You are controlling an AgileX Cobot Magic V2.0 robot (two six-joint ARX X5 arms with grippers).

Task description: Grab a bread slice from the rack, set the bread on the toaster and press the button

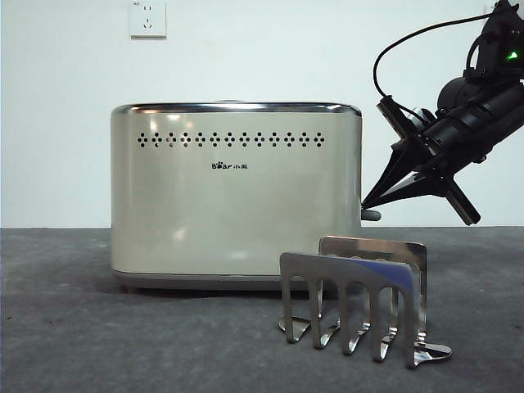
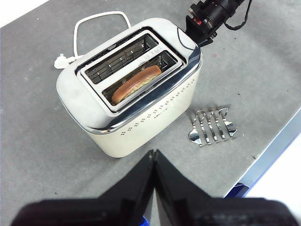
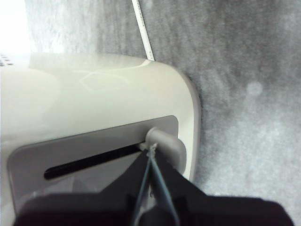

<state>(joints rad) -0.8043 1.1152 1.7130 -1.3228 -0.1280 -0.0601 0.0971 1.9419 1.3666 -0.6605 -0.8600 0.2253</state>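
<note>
The cream toaster stands mid-table with its chrome rim up. In the left wrist view the slice of bread sits sunk in one slot of the toaster, its brown crust and part of its pale cut face showing. The steel rack stands empty in front of the toaster; the left wrist view shows the rack too. My right gripper is shut, its tips resting on the grey button at the low end of its slot on the toaster's narrow side. That button pokes out there. My left gripper hangs shut and empty, high above the table.
A white power cord loops on the table behind the toaster. The table's edge runs close beyond the rack. A wall socket sits on the back wall.
</note>
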